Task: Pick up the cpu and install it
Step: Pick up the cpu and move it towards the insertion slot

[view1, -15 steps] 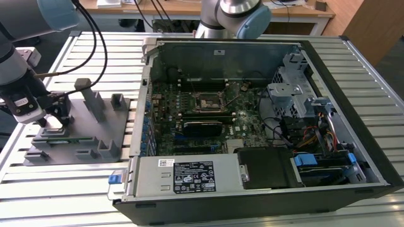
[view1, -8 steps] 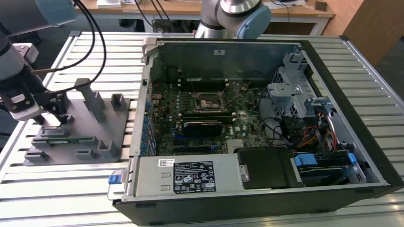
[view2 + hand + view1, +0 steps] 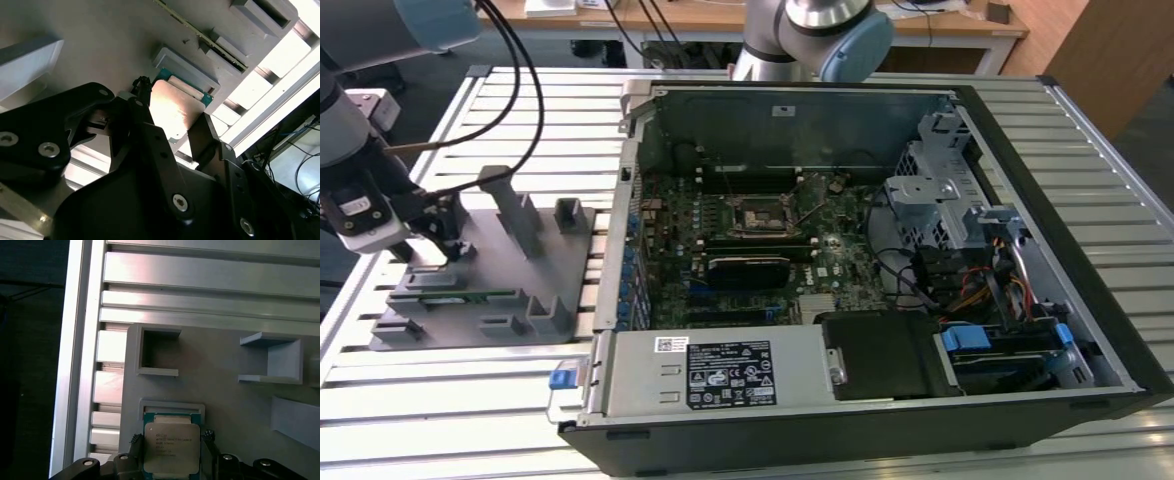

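Black fingers (image 3: 204, 135) pinch the cpu (image 3: 171, 447) by opposite edges, near the grey tray (image 3: 225, 405)'s edge.

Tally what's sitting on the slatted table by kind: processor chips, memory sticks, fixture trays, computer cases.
cpu: 1
memory stick: 1
grey fixture tray: 1
open computer case: 1
Total: 4

Downward gripper (image 3: 172, 437), fingers (image 3: 207, 435) clamped on cpu (image 3: 172, 452)
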`<state>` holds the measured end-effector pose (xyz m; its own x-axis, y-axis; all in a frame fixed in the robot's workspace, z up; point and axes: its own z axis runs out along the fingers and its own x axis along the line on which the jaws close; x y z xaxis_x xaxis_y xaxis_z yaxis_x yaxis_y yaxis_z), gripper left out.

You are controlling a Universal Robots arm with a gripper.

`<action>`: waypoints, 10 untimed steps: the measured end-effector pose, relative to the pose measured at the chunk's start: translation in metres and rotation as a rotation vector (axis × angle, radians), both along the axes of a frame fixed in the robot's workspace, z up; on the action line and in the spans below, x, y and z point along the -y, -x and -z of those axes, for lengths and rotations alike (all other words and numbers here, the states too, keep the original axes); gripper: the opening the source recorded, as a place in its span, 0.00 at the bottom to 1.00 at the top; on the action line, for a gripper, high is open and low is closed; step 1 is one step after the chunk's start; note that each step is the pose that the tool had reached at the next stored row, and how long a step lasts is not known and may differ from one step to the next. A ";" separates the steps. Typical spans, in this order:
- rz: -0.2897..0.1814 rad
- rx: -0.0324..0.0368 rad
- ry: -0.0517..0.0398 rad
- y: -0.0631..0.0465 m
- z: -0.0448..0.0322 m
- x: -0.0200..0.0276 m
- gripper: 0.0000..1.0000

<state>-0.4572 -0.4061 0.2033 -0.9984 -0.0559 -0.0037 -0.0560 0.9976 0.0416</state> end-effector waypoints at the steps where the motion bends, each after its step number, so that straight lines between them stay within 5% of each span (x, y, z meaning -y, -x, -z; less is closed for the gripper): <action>1: 0.000 0.0001 -0.0001 0.000 -0.0004 0.0000 0.54; 10: 0.000 0.0001 -0.0001 0.000 -0.0048 -0.0002 0.54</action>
<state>-0.4572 -0.4060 0.2081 -0.9984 -0.0559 -0.0038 -0.0560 0.9976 0.0417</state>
